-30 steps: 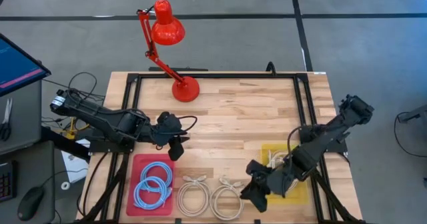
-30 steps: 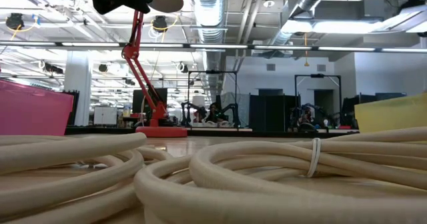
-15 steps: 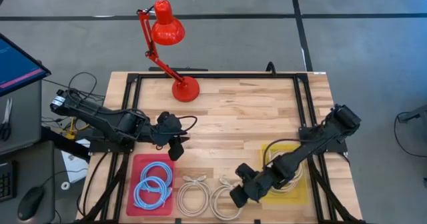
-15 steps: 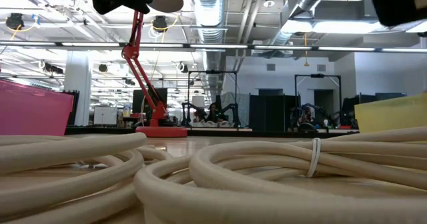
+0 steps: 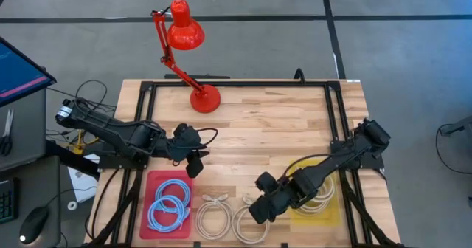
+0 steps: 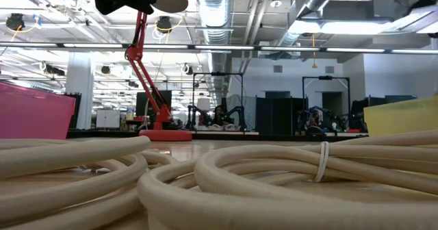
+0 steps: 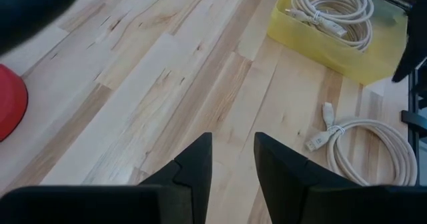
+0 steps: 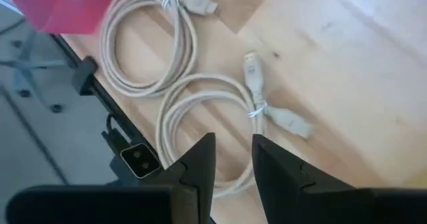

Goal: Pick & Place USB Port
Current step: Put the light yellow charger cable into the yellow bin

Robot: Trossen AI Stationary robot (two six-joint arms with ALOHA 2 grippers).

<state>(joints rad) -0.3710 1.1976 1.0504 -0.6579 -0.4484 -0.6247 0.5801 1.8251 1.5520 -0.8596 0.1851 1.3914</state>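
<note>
Two white coiled USB cables lie flat near the table's near edge, the left coil and the right coil. The right wrist view shows both, the nearer coil's tie just ahead of the fingers. A third white cable lies in the yellow tray. My right gripper hovers over the right coil with a narrow finger gap and touches nothing. My left gripper waits above the red tray's far edge, also narrowly open.
A red tray with blue coiled cables sits at the near left. A red desk lamp stands at the far edge. Bare wood lies in the table's middle. In the low view the white cable fills the foreground.
My right gripper has come down, and now hangs over the right white coil. Its arm has stretched out farther across the table. The cables and the left arm have stayed where they were.
</note>
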